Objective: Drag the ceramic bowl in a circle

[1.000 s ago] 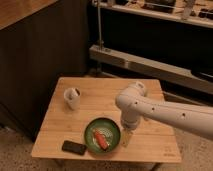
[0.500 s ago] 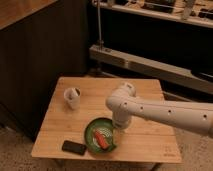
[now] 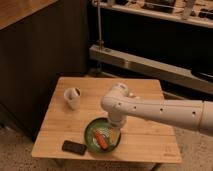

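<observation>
The arm has swung left toward the mug [image 3: 73, 97], bringing the tool [image 3: 116, 126] down to the far-right rim of the bowl [image 3: 97, 142]. The bowl itself has hardly shifted and sits on the desk [image 3: 145, 136], in front and to the right of the mug. The tool's jaws stand wide with nothing visibly gripped, and the wrist hides whether they straddle the rim, so the circle looks barely begun and needs a firm catch first.
</observation>
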Controlling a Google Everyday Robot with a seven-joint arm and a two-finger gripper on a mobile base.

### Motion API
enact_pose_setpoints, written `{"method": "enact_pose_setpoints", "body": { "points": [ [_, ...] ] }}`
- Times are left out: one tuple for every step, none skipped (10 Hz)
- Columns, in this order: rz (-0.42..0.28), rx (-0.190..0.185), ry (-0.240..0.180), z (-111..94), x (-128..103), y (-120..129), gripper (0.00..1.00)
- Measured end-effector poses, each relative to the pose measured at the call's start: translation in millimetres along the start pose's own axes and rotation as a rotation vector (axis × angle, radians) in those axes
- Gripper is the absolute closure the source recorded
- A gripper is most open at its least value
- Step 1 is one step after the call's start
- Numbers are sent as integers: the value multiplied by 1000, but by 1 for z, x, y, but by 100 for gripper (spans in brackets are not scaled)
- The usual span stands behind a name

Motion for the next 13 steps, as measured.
{"method": "enact_pose_setpoints", "body": {
  "points": [
    [-5,-2,2,4,4,4,20],
    [-16,-4,2,6,10,5,20],
    [-26,-1,2,9,16,3,20],
    [-40,-4,1,10,25,4,20],
    [-40,-3,-1,14,25,6,20],
    [-36,2,0,17,26,11,20],
    [-38,1,-1,20,29,16,20],
    [-45,7,2,21,39,18,20],
    [-46,9,2,24,44,21,20],
    [-45,12,2,26,46,23,20],
    [-41,14,2,30,49,30,20],
    [-44,14,3,33,55,36,20],
    [-45,17,4,35,60,39,20]
  ]
}}
